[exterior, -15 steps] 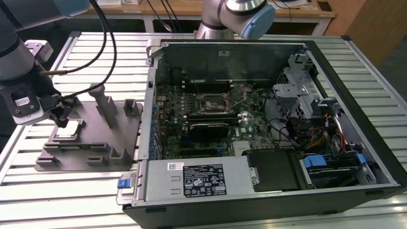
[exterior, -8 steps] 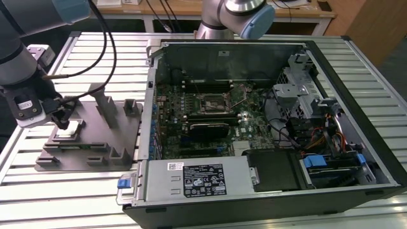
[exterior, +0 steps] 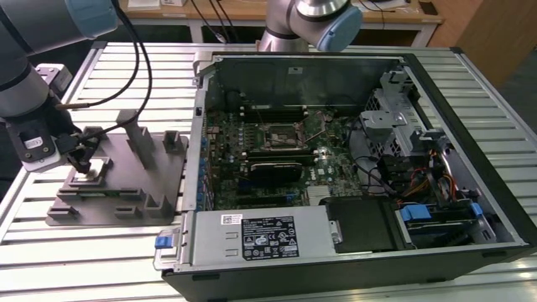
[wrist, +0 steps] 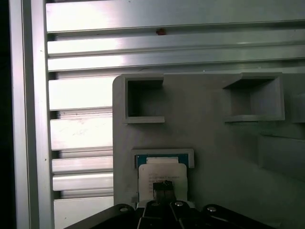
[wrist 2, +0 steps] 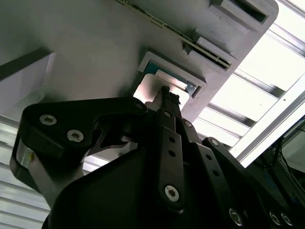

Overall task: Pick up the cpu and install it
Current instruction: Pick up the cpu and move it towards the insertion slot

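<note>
The cpu (exterior: pixel 92 172) lies flat in a shallow square recess of the grey tray (exterior: pixel 126 212) at the exterior view's left, its pale metal top (wrist: pixel 162 172) framed by a thin green edge. My gripper (exterior: pixel 82 167) points straight down at it, fingers drawn together, and its tip (wrist: pixel 164 187) meets or nearly meets the chip's top. In the second wrist view the narrow tip (wrist 2: pixel 166 91) sits against the bright chip (wrist 2: pixel 151 88) in the tray (wrist 2: pixel 95 52). The black socket frame (exterior: pixel 280 136) lies on the motherboard inside the open case.
Upright posts (exterior: pixel 134 135) rise from the tray just beside the gripper. The open computer case (exterior: pixel 353 157) lies on the slatted aluminium table (exterior: pixel 100 251), with its metal wall (exterior: pixel 201 113) between tray and motherboard. A second robot arm (exterior: pixel 310 19) stands behind the case.
</note>
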